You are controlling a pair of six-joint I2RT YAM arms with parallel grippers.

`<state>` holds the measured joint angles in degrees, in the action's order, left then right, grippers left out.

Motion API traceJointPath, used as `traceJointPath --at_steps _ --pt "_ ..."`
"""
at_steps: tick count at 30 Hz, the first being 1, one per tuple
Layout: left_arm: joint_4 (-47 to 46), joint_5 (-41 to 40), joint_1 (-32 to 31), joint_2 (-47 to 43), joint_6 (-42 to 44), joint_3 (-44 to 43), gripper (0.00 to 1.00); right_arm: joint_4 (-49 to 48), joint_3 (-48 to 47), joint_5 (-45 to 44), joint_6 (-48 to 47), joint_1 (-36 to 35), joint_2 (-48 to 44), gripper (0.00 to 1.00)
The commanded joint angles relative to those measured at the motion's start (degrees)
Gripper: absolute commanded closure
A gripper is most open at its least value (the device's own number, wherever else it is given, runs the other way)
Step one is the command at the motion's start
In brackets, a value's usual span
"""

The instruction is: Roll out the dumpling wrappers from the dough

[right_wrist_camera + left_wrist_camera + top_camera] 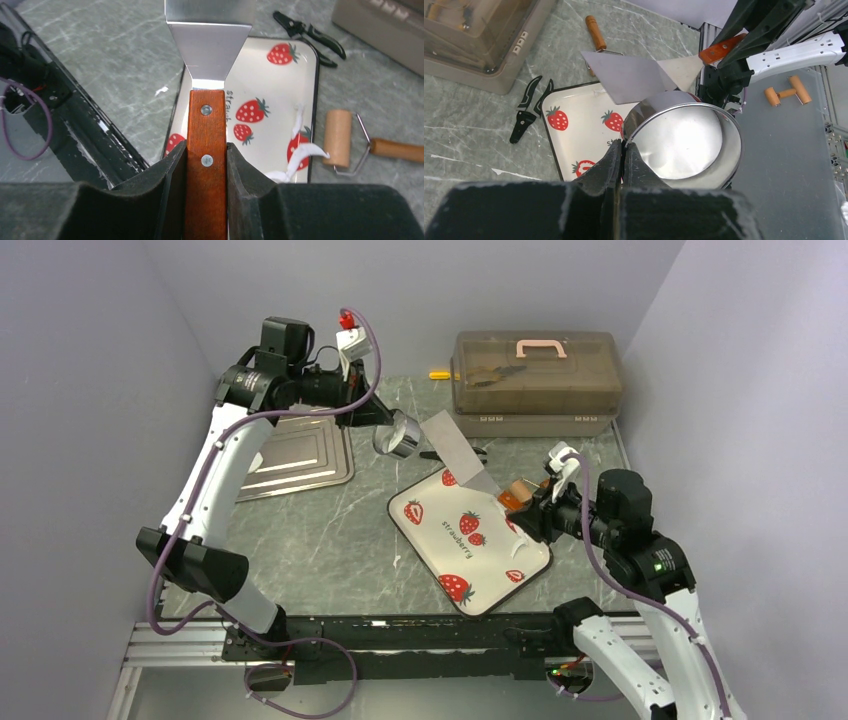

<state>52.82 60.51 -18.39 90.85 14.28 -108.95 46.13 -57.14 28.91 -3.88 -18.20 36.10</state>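
My left gripper (623,150) is shut on the rim of a shiny metal ring (684,140), held in the air over the strawberry plate (440,552). The ring's inside looks bright white; I cannot tell whether a dumpling wrapper sits in it. My right gripper (206,150) is shut on the wooden handle of a spatula (210,45), whose steel blade (455,445) reaches up beside the ring (398,436). Thin white scraps of dough (300,152) lie on the plate's right side (517,552). No flat wrapper shows on the plate.
A wooden roller (337,137) lies on the table right of the plate. Black scissors (455,453) rest behind the plate. A lidded toolbox (535,380) stands at the back, and a metal tray (295,455) at the left.
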Motion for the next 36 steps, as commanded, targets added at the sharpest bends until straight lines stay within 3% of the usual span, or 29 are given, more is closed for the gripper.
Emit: traceJointPath --at_steps 1,22,31,36 --pt "-1.0 1.1 0.6 -0.7 0.3 -2.7 1.0 0.9 -0.4 -6.3 -0.3 0.1 0.7 1.0" --pt "2.4 -1.6 0.0 -0.5 4.5 -0.8 1.0 -7.7 -3.3 10.6 1.6 0.1 -1.7 1.0" --pt "3.3 -1.6 -1.3 -0.6 5.5 -0.2 1.0 -11.3 -1.5 10.1 3.7 0.1 -1.5 1.0" --pt "2.4 -2.2 -0.4 0.3 4.3 -2.8 1.0 -1.6 -3.5 1.8 -0.1 0.1 -0.5 1.0"
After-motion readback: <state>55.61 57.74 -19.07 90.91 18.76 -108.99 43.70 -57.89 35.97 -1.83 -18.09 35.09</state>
